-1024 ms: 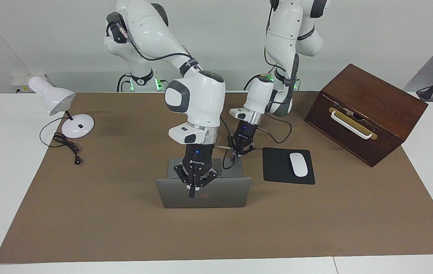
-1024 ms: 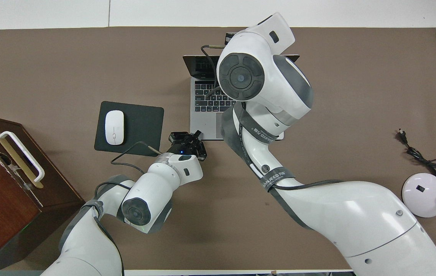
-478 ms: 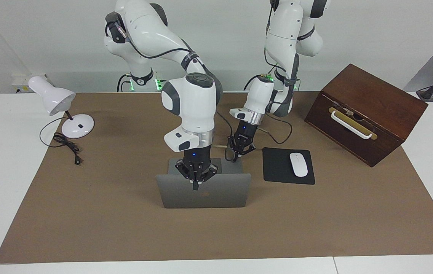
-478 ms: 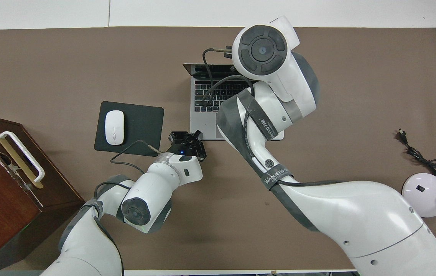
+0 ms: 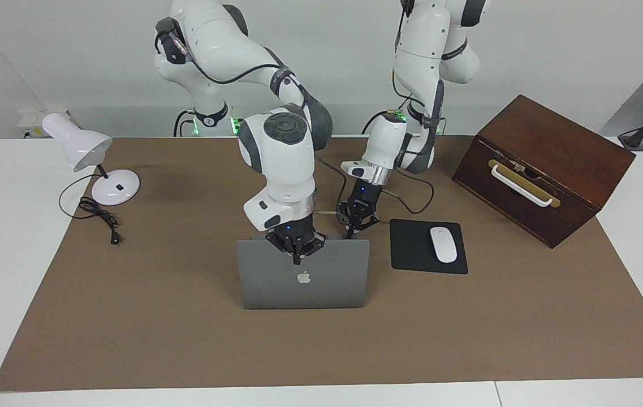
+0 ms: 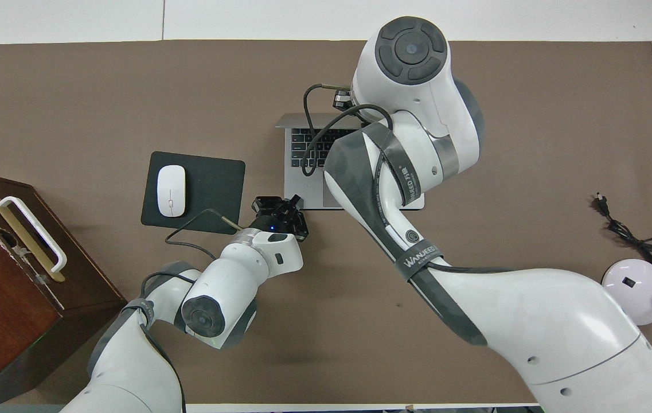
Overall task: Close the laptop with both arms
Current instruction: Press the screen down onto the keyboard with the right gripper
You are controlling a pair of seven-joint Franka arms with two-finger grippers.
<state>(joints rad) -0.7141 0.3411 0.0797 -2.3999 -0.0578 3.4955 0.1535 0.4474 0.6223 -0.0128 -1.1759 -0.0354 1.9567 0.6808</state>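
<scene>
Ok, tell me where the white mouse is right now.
In the facing view the white mouse lies on the black mouse pad, beside the laptop toward the left arm's end of the table, with the wooden box close by.

Mouse [image 5: 443,244] on mouse pad [image 5: 411,249] beside laptop [image 5: 303,280].

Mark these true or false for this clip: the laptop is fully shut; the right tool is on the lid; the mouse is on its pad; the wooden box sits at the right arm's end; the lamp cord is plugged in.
1. The laptop is fully shut. False: its lid is partly raised, keyboard showing from overhead.
2. The right tool is at the lid's top edge. True.
3. The mouse lies on the pad. True.
4. The box sits at the right arm's end. False: at the left arm's end.
5. The lamp cord is plugged in. False: its plug lies loose.
</scene>
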